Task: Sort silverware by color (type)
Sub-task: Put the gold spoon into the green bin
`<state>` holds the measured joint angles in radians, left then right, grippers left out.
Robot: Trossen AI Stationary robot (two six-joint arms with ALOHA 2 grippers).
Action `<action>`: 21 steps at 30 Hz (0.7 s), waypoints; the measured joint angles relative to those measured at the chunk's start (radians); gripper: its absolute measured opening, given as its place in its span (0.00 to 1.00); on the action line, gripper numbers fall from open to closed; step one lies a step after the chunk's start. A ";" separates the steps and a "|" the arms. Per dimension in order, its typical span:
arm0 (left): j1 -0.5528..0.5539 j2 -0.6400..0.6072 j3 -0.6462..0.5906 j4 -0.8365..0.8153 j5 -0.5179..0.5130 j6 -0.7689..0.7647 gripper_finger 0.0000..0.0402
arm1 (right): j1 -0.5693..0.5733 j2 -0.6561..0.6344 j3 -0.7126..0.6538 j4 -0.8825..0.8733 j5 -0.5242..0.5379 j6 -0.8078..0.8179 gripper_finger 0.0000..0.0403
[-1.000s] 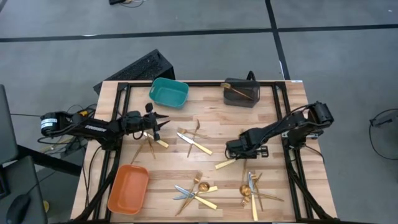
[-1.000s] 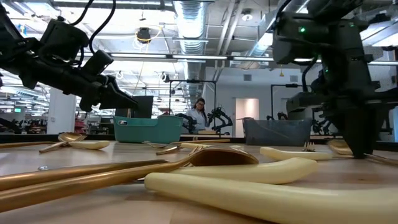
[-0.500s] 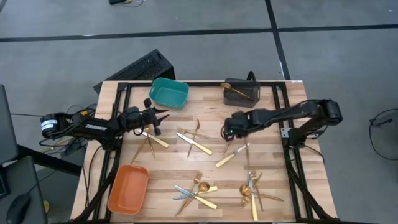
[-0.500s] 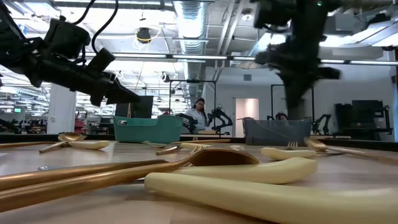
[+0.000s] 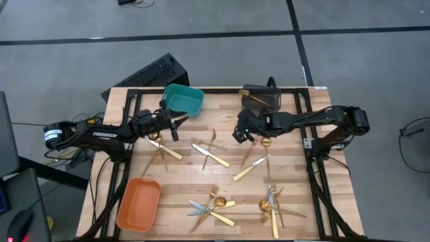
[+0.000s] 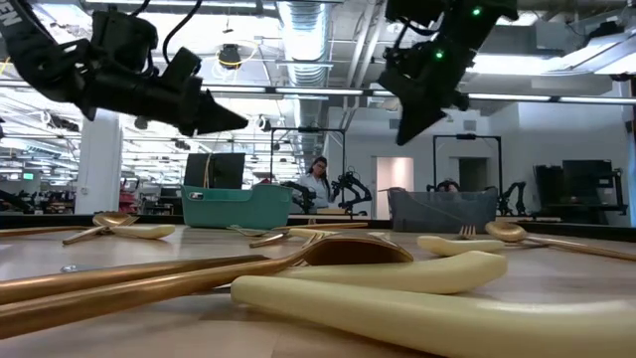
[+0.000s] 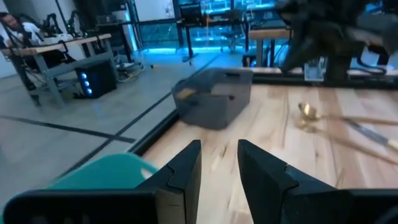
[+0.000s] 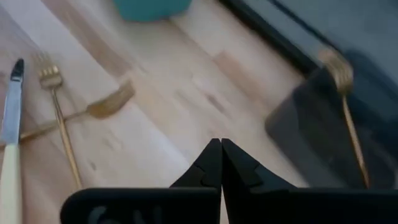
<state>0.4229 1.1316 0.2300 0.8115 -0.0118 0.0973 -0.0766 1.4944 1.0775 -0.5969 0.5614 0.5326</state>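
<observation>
Gold forks and spoons and pale-handled knives lie flat over the wooden table: a knife (image 5: pixel 209 154), a fork (image 5: pixel 208 141), a spoon (image 5: pixel 266 158) beside another knife (image 5: pixel 245 171), and two heaps (image 5: pixel 213 205) (image 5: pixel 272 205) near the front. My left gripper (image 5: pixel 175 128) (image 7: pixel 219 152) hovers level next to the teal bin (image 5: pixel 183 99), fingers a little apart with nothing between them. My right gripper (image 5: pixel 238 133) (image 8: pixel 220 144) hangs above the table near the dark grey bin (image 5: pixel 261 101), slanting down, shut and empty.
A gold fork (image 8: pixel 345 118) lies in the grey bin. An orange bin (image 5: pixel 139 204) stands at the front left. Black frame rails (image 5: pixel 312 168) run along both table sides. Three more pieces (image 5: pixel 161 151) lie by the left arm. A person sits in the room far behind.
My right gripper has risen from the table beside the front-right knife and swung toward the far edge and the grey bin, rolling as it went; the gold spoon now lies uncovered where it was. My left gripper has lifted and moved toward the teal bin.
</observation>
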 joint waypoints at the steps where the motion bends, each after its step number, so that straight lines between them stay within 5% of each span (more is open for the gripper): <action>1: 0.000 0.000 0.008 -0.003 -0.003 0.001 0.23 | 0.005 0.000 0.000 -0.039 -0.008 0.048 0.09; 6: 0.000 0.000 0.020 -0.013 -0.074 0.097 0.23 | 0.077 -0.001 -0.015 -0.314 -0.133 0.347 0.23; 13: 0.000 0.025 0.020 -0.007 -0.090 0.239 0.23 | 0.236 0.000 -0.130 -0.336 -0.282 0.651 0.45; 21: 0.032 0.174 0.020 0.054 -0.016 0.261 0.23 | 0.228 0.000 -0.284 -0.327 -0.272 0.889 0.46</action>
<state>0.4550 1.3056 0.2497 0.8660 -0.0274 0.3580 0.1510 1.4940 0.7939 -0.9236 0.2890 1.4212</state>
